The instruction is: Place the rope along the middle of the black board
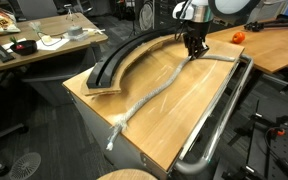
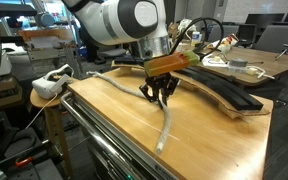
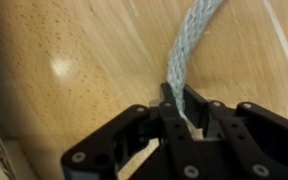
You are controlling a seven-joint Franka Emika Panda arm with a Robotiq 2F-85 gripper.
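Before me lies a tan wooden tabletop (image 1: 189, 100) with a shiny metal rail (image 1: 216, 120) along its edge. A small orange object (image 1: 236, 36) sits on the desk (image 1: 276, 45) beyond.

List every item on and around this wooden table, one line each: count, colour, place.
pale grey-white braided rope: one, grey-white, diagonal across the tabletop, not on the board.
curved black board: one, black, along one tabletop edge.
tan wooden tabletop: one, tan, under rope and board.
shiny metal rail: one, silver, along the table's side.
small orange object: one, orange, on the neighbouring desk.
black Robotiq gripper: one, black, shut on the rope partway along.
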